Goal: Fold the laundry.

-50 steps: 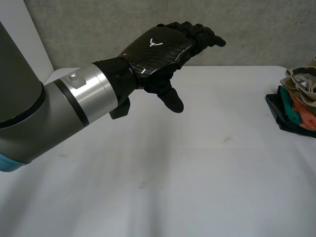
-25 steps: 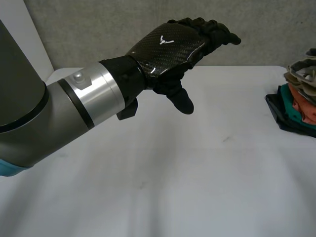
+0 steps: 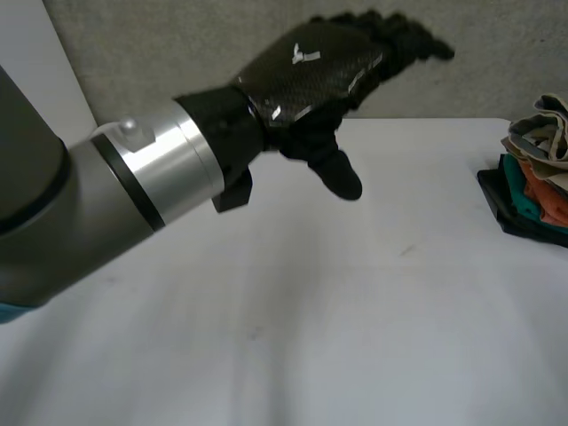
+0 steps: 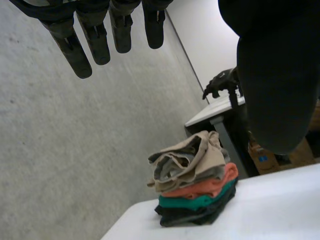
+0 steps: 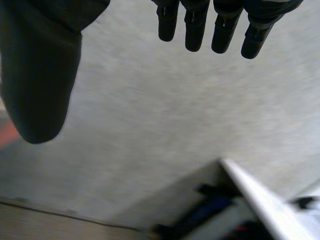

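White table (image 3: 293, 302) spread under the left hand (image 3: 311, 75) in the head view. This hand hung above the table with its fingers stretched out and held nothing. The laundry pile (image 3: 537, 173) sat at the right edge of the table, and a grey wall (image 3: 177, 53) stood behind. In the left wrist view we saw this hand wide open, with the pile beyond its fingertips: beige cloth on top, then orange, teal and dark. In the right wrist view the right hand (image 5: 40, 75) was also open and empty, facing the grey wall.
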You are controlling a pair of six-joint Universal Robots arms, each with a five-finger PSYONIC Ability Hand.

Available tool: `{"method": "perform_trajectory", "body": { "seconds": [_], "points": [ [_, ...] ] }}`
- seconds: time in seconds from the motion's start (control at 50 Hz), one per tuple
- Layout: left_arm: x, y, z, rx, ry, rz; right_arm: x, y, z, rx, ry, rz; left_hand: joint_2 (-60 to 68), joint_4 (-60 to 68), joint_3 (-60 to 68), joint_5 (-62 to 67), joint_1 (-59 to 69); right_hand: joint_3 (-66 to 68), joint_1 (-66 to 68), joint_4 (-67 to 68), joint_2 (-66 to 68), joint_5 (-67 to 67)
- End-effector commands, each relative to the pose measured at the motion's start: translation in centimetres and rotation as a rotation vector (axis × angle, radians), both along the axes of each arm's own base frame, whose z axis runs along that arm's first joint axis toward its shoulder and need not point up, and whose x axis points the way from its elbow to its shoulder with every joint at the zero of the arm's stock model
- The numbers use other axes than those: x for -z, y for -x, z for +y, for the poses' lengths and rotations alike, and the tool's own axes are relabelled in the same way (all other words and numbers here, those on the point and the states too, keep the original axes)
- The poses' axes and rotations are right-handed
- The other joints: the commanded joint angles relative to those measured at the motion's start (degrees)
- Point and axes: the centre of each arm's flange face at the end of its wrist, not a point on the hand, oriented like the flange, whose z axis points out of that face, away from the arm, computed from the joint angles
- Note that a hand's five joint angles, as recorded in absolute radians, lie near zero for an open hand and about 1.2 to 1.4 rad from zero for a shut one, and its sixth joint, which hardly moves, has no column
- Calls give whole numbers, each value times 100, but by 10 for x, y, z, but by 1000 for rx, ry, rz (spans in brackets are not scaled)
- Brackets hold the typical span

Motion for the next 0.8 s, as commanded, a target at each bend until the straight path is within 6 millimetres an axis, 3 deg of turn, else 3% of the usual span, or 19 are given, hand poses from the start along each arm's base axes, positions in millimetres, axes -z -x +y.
{"method": "perform_trajectory", "body": {
  "seconds": [0.02,0.04,0.06,0.1,0.16,0.18,0.2,0.22,0.26,0.3,0.36,0.42,0.44,0.5,0.52,0.58,0.68,0.74,0.8],
  "points": [
    [-66,-12,-4,-71,71,191,-81,-68,-21,-3,326,197,3,9,-33,-88,-21,-188,-306,-188,-243,-251],
    [-73,-15,-7,-101,75,219,-88,-80,-20,-37,367,193,-13,-8,-49,-104,-38,-188,-306,-188,-243,-251],
    [-83,-20,-10,-137,82,252,-107,-107,-11,-109,453,187,-13,-8,-50,-104,-38,-188,-306,-188,-243,-251],
    [-107,-43,-26,-291,109,343,-119,-133,1,-190,515,171,-47,-41,-83,-138,-72,-188,-306,-188,-243,-251],
    [-122,-77,-52,-490,148,399,-117,-187,25,-393,544,118,-114,-109,-150,-205,-139,-188,-306,-188,-243,-251],
    [-121,-86,-62,-544,150,398,-111,-201,30,-448,534,100,-114,-109,-151,-205,-139,-188,-306,-188,-243,-251],
    [-121,-96,-70,-594,157,392,-98,-230,41,-568,507,72,-131,-126,-167,-222,-156,-188,-306,-188,-243,-251],
    [-113,-116,-89,-694,159,354,-90,-244,46,-625,490,59,-131,-126,-167,-222,-156,-188,-306,-188,-243,-251],
    [-102,-136,-105,-786,152,288,-72,-272,59,-727,444,35,-148,-142,-184,-239,-173,-188,-306,-188,-243,-251],
    [-84,-163,-122,-912,149,170,-40,-316,83,-885,352,-7,-153,-147,-189,-244,-177,-188,-306,-188,-243,-251],
    [-60,-183,-137,-1007,132,30,-8,-351,111,-989,256,-35,-153,-147,-189,-244,-177,-188,-306,-188,-243,-251],
    [-15,-207,-152,-1099,75,-178,18,-366,125,-1023,178,-36,-153,-147,-189,-244,-177,-188,-306,-188,-243,-251],
    [11,-217,-159,-1123,38,-280,38,-372,130,-1027,121,-28,-153,-147,-189,-244,-177,-188,-306,-188,-243,-251],
    [46,-235,-165,-1155,0,-417,67,-377,136,-1021,41,10,-153,-147,-189,-244,-177,-188,-306,-188,-243,-251],
    [67,-248,-169,-1176,-19,-495,72,-378,137,-1021,28,20,-153,-147,-189,-244,-177,-188,-306,-188,-243,-251],
    [96,-266,-175,-1201,-34,-593,92,-382,142,-1027,-24,62,-153,-147,-189,-244,-177,-188,-306,-188,-243,-251],
    [154,-285,-186,-1200,-48,-744,107,-384,142,-1036,-64,78,-153,-147,-189,-244,-177,-188,-306,-188,-243,-251],
    [177,-290,-192,-1189,-68,-797,110,-383,141,-1031,-73,71,-153,-147,-189,-244,-177,-188,-306,-188,-243,-251],
    [187,-292,-197,-1181,-66,-814,110,-383,141,-1031,-71,66,-153,-147,-189,-244,-177,-188,-306,-188,-243,-251]
  ]
}}
